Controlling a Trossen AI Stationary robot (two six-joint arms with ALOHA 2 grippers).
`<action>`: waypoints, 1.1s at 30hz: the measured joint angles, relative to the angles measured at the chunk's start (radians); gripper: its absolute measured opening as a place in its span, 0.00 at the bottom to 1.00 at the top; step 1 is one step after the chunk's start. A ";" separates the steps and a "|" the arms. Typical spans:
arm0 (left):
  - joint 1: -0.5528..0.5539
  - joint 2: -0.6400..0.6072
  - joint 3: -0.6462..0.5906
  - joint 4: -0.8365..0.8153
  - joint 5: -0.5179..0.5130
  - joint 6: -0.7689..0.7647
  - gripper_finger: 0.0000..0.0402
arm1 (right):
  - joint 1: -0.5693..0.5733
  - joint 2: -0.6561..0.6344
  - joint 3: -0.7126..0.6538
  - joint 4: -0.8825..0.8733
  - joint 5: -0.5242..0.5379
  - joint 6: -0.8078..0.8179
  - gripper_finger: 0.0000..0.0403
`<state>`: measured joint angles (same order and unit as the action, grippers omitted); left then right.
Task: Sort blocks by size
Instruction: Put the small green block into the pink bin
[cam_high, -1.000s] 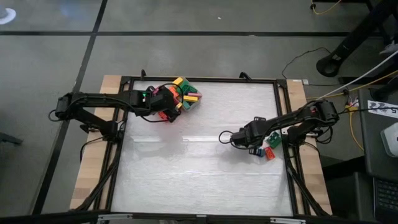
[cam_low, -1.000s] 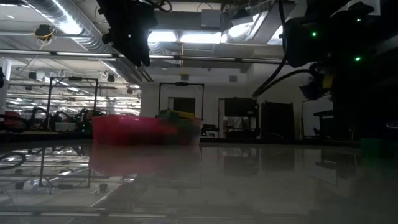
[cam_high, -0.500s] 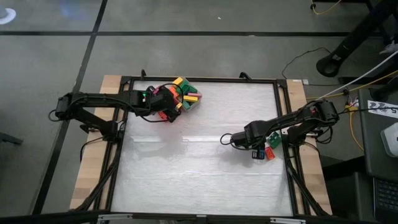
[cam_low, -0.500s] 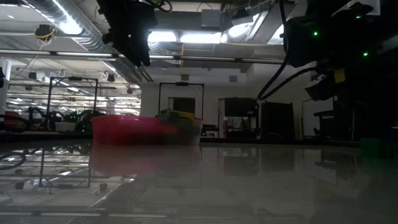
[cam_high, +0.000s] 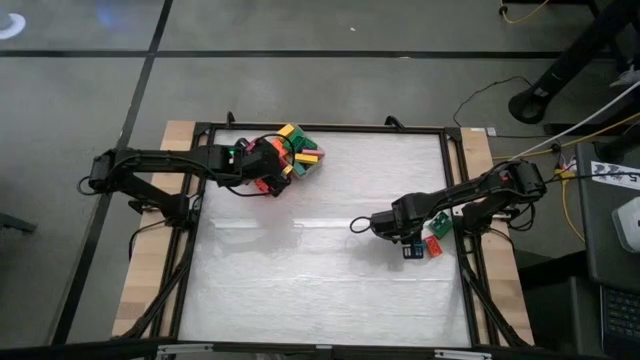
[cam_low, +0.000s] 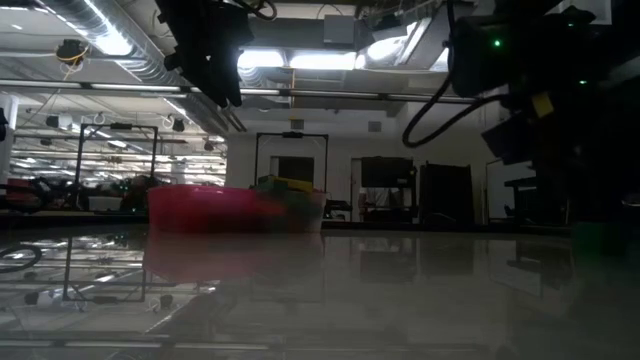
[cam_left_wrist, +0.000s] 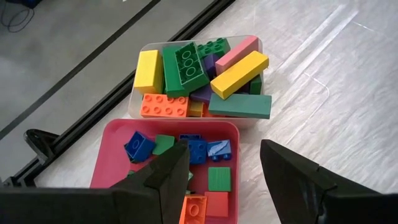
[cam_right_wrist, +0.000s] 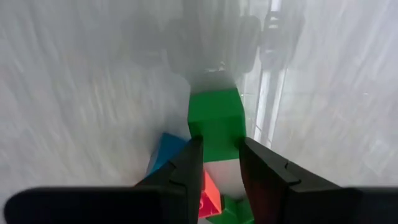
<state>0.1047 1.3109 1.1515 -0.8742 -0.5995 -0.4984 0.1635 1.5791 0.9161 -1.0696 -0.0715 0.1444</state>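
The right gripper (cam_right_wrist: 216, 163) is low over a small cluster of loose blocks near the right edge of the table (cam_high: 320, 260), its fingers (cam_right_wrist: 180, 180) narrowly parted with a green block (cam_right_wrist: 215, 127) sitting directly ahead of the tips, partly entering the gap. Whether the pads already touch that block cannot be told; it does not appear lifted. A blue block (cam_right_wrist: 166, 154) lies just beside the one finger, a red block (cam_right_wrist: 209, 194) shows between the fingers close to the wrist, and a further green piece lies beneath it. The green block looks short and squarish, with no long axis to align on; in my judgement the approach is straight forward along the gripper's own line, and the neighbouring blue block is the likeliest thing to be nudged. The left gripper (cam_left_wrist: 224, 163) waits, partly open and holding nothing, above the two containers far across the table from the working arm: the pink tray (cam_left_wrist: 106, 168) lies under its fingers with short bricks in it, and the clear tray (cam_left_wrist: 264, 46) just beyond holds the long bars. The right arm is plainly the nearer to the loose cluster.
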 joint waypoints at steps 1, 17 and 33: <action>0.000 0.000 0.000 0.000 0.000 0.000 0.46 | 0.000 0.000 0.000 0.005 0.000 0.000 0.26; 0.000 0.000 0.000 0.000 0.000 0.000 0.46 | 0.000 0.000 0.000 0.017 0.019 0.012 0.26; 0.000 0.000 0.000 0.000 0.000 0.000 0.46 | 0.000 0.008 0.049 -0.057 0.036 0.061 0.26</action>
<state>0.1047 1.3109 1.1515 -0.8743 -0.5992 -0.4984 0.1631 1.5867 0.9647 -1.1264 -0.0353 0.2059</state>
